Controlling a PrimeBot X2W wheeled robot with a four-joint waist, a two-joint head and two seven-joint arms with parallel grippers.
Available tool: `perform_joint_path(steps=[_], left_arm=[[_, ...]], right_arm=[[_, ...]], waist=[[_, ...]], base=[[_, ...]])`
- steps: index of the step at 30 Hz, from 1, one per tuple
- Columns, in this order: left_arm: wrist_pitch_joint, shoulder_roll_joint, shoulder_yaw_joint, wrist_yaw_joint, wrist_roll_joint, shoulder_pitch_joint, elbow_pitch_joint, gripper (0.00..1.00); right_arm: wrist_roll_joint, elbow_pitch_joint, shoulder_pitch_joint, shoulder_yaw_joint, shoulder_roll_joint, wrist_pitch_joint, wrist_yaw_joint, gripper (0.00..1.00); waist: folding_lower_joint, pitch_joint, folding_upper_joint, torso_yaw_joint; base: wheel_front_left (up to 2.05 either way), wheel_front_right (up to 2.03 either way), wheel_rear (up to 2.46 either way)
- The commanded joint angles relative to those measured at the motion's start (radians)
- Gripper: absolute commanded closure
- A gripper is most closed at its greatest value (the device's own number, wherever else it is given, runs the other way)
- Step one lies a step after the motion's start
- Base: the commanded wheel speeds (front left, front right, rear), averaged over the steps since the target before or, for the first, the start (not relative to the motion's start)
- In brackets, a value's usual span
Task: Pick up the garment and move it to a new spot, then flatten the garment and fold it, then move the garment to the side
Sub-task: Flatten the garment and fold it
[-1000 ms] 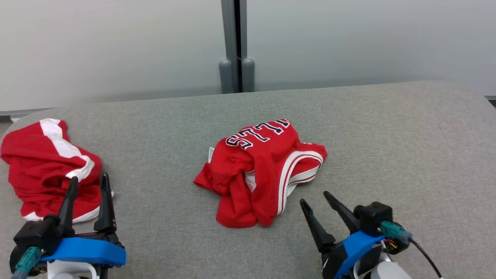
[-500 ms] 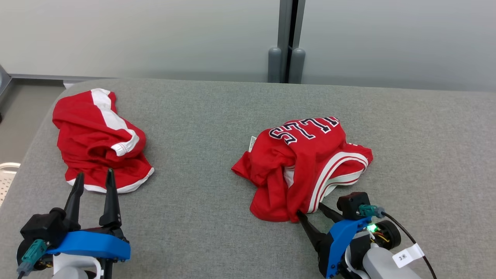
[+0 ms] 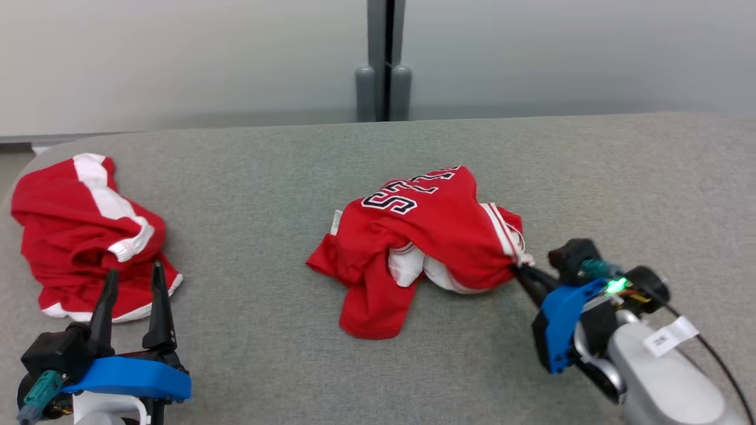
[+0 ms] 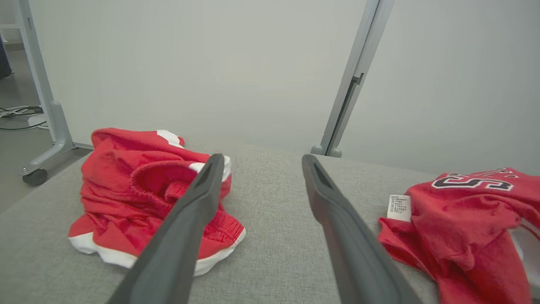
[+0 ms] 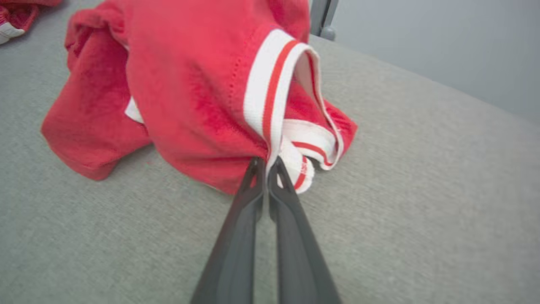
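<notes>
Red garment (image 3: 425, 236): lies crumpled near the middle of the grey padded surface (image 3: 266, 177), bunched into a heap with one flap spread toward the near edge. Shows dark, white-edged lettering (image 3: 407, 192) on the far upper fold and a small white label (image 3: 336, 221) at the left edge. Rises a little at the right end, at the white-and-red striped trim (image 5: 270, 93), gathered there into a point.

Pinched at that trim by the right gripper (image 5: 265, 162): fingers (image 5: 240, 236) pressed together, clenched on the striped edge and the red cloth beside it, low over the surface. Behind them, a blue bracket (image 3: 558, 321), a lit green lamp (image 3: 614, 286) and a pale forearm (image 3: 661, 366) with a white tag (image 3: 667, 337).

Well apart to the left, a second red garment (image 3: 77, 230) with white bands, heaped near the surface's left end. Just in front of that heap, the left gripper (image 3: 134, 271): jaws released, fingers (image 4: 185, 228) spread and pointing away, grasping nothing, tips overlapping the heap's near hem in the head view.

Beyond the surface, a pale wall (image 3: 177, 59) and a grey upright post (image 3: 384, 59).
</notes>
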Motion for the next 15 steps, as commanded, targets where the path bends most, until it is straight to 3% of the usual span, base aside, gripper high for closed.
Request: perform_joint_path(steps=[1, 8, 12, 15], left_arm=[[-0.002, -0.003, 0.002, -0.002, 0.006, -0.001, -0.006, 0.00], [-0.002, -0.003, -0.009, -0.002, -0.003, -0.017, -0.016, 0.00], [-0.002, 0.014, -0.027, -0.002, -0.015, -0.039, -0.025, 0.00], [-0.003, 0.031, -0.039, -0.002, -0.029, -0.061, -0.028, 0.00]], right_arm=[[-0.021, -0.059, 0.008, -0.037, -0.044, 0.040, 0.000, 1.00], [-0.100, -0.301, 0.111, -0.247, -0.184, 0.292, 0.000, 1.00], [-0.185, -0.378, 0.163, -0.370, -0.187, 0.465, -0.001, 1.00], [-0.262, -0.422, 0.173, -0.448, -0.138, 0.519, 0.000, 1.00]], waist=[[0.0000, -0.011, 0.0000, -0.032], [0.0000, 0.024, 0.0000, -0.084], [0.0000, 0.079, 0.0000, -0.082], [0.0000, 0.124, 0.0000, -0.071]], base=[[0.00, 0.00, 0.00], [0.00, 0.00, 0.00], [0.00, 0.00, 0.00], [0.00, 0.00, 0.00]])
